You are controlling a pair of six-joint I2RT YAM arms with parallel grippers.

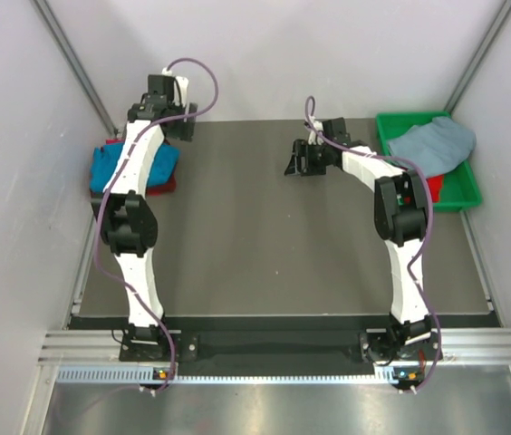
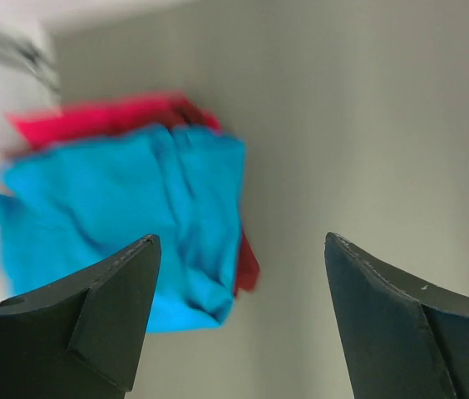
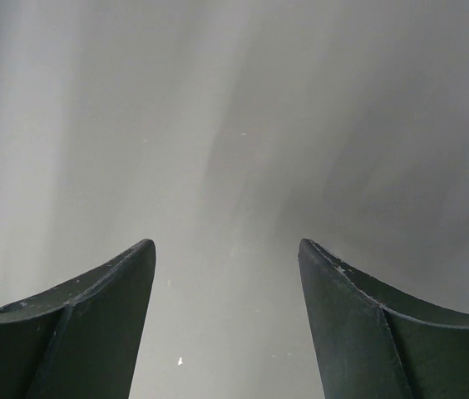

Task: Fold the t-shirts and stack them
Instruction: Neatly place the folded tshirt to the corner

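A folded turquoise t-shirt (image 2: 126,224) is lying on a red t-shirt (image 2: 93,116) at the far-left edge of the dark mat (image 1: 265,245), apparently starting the stack. A grey-blue t-shirt (image 1: 432,145) is waiting in the green bin (image 1: 462,192) beside the mat's far-right corner. Spread and empty, the left gripper (image 2: 239,249) and right gripper (image 3: 226,249) are hovering over the mat.

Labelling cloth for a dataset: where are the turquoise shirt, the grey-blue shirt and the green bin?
turquoise shirt (image 2: 135,199): left wrist, middle
grey-blue shirt (image 1: 432,145): top external, middle
green bin (image 1: 462,192): top external, bare near-right corner
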